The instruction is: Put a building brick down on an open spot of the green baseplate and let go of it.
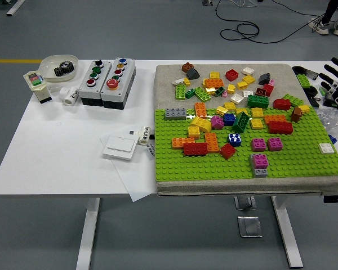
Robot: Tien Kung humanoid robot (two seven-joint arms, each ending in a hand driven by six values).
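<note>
The green baseplate [293,163] lies on a beige mat at the table's right half. Several bricks stand on it, among them a red one [195,148], a grey one [175,113] and a small white one [326,148]. More loose bricks [231,84] are scattered on the mat behind the plate. My right hand [336,80] hovers at the picture's right edge, beside the mat's far right corner, fingers spread and holding nothing. The left hand is out of view.
Two grey button boxes [107,81] stand at the back left, with a white bowl of gears [58,68] and a small white device [38,84] beside them. A white switch plate [119,147] lies on paper near the mat's left edge.
</note>
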